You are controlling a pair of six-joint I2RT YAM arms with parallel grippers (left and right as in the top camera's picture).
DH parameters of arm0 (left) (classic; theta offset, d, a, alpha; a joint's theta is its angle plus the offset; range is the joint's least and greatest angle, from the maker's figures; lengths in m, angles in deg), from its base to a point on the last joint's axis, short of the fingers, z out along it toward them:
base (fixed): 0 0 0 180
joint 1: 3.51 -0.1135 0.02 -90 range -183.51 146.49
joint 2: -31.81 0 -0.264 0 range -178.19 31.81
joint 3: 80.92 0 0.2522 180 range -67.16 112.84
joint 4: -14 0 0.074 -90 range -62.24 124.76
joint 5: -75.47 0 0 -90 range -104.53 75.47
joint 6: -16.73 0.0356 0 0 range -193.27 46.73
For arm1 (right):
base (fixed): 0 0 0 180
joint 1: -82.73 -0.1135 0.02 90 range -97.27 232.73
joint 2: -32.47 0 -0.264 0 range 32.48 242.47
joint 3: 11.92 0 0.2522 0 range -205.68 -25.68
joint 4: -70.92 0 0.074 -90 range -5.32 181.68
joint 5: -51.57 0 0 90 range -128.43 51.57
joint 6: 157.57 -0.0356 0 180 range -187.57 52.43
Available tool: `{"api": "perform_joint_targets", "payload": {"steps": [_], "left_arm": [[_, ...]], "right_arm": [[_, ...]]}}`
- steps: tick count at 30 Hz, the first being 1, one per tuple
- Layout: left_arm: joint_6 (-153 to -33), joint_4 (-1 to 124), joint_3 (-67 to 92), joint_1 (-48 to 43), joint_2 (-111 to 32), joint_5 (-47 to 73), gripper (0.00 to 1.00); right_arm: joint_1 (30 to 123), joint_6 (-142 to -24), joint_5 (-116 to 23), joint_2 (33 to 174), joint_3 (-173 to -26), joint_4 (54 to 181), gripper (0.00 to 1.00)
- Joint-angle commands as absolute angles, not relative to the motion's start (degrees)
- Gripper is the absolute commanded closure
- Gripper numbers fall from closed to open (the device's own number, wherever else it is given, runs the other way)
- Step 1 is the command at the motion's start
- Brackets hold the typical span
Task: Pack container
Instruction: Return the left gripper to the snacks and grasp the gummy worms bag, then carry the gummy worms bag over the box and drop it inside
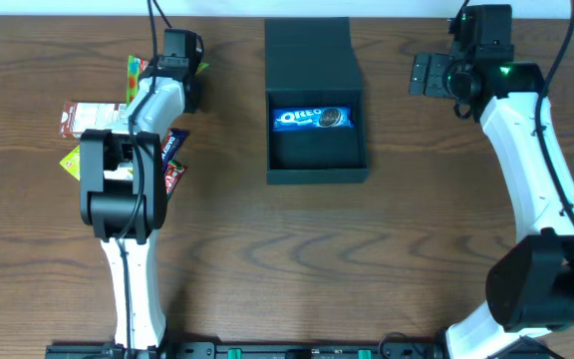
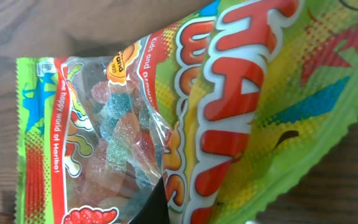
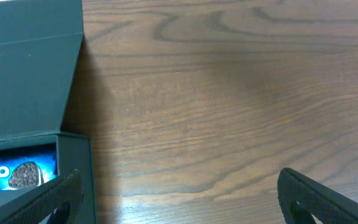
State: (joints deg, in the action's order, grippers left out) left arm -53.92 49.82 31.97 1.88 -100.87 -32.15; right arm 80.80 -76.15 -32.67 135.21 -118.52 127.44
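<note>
Green-and-red crinkled plastic bag of sugared gummy sweets [image 2: 117, 143] fills the left wrist view, lying directly under the left pincer [image 1: 184, 75]. Its jaws have closed on the bag. Just beside that pincer, toward its own arm, further snack packets [image 1: 83, 120] lie unpacked. Well off to its right stands the dark teal-green matte rectangular container [image 1: 317, 178], flap lid [image 1: 307, 50] open, holding one blue Oreo biscuit packet [image 1: 312, 119]. Beyond it the right pincer [image 3: 179, 180] hovers with jaws spread wide and empty, the container just off its left finger. Assessment: packing is at an early stage and most packets remain.
</note>
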Motion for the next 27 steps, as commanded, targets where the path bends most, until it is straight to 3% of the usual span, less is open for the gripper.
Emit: {"api": "perform_joint_targets", "payload": {"steps": [1,8,13,27], "left_arm": [[-54.2,49.0,36.7,5.0,-101.7,-36.2,0.94],[-54.5,48.9,45.5,13.2,-98.1,-43.6,0.94],[-62.4,51.8,46.7,20.2,-94.5,-49.5,0.95],[-108.6,77.8,46.7,43.1,-92.4,-54.2,0.94]], "right_arm": [[81.3,-77.0,-32.8,135.9,-118.2,127.2,0.01],[82.9,-77.0,-30.9,135.9,-118.2,127.2,0.01],[86.2,-77.4,-30.9,135.9,-118.2,127.1,0.01],[99.1,-78.3,-31.6,135.9,-118.2,125.2,0.01]]}}
